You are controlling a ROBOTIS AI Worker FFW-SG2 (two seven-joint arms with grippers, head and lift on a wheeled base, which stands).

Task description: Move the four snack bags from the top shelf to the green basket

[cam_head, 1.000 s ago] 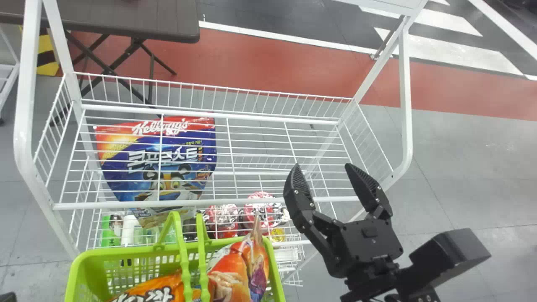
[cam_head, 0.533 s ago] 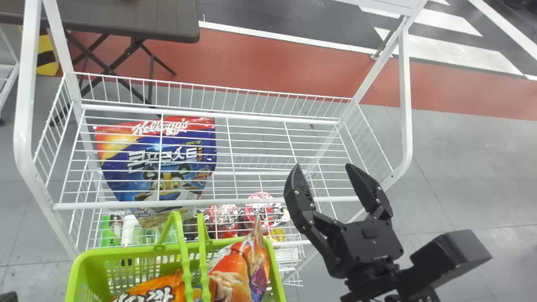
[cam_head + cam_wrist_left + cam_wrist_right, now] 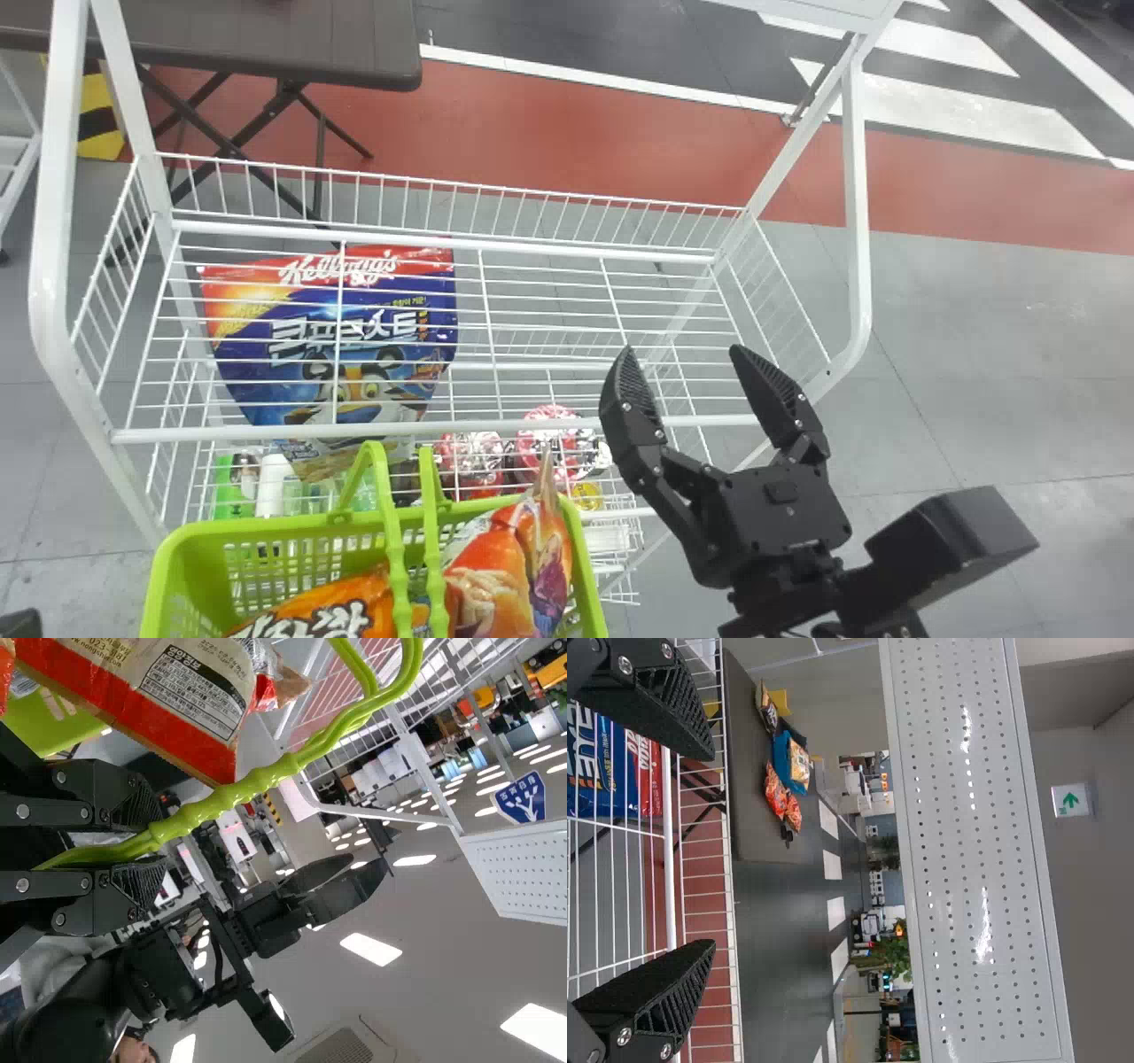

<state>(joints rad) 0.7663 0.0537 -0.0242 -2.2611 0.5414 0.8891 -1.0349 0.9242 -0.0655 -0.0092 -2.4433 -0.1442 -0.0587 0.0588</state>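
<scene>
Grey floor (image 3: 974, 354). Snack bag (image 3: 496, 567): likely light, slippery; pinch at seam (image 3: 544, 483). Right tool (image 3: 681, 348): wide open, empty. Left tool (image 3: 160, 836): clamped on basket handle (image 3: 230, 797).

green basket (image 3: 266, 524) | nudged slightly rightward | snack bags (image 3: 492, 576) inside | shifted along with it

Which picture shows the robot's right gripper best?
The head view, because the right gripper shows there with both fingers spread wide. The left wrist view has it side-on, fingers overlapping; the right wrist view has its fingers close up, cut off.
</scene>
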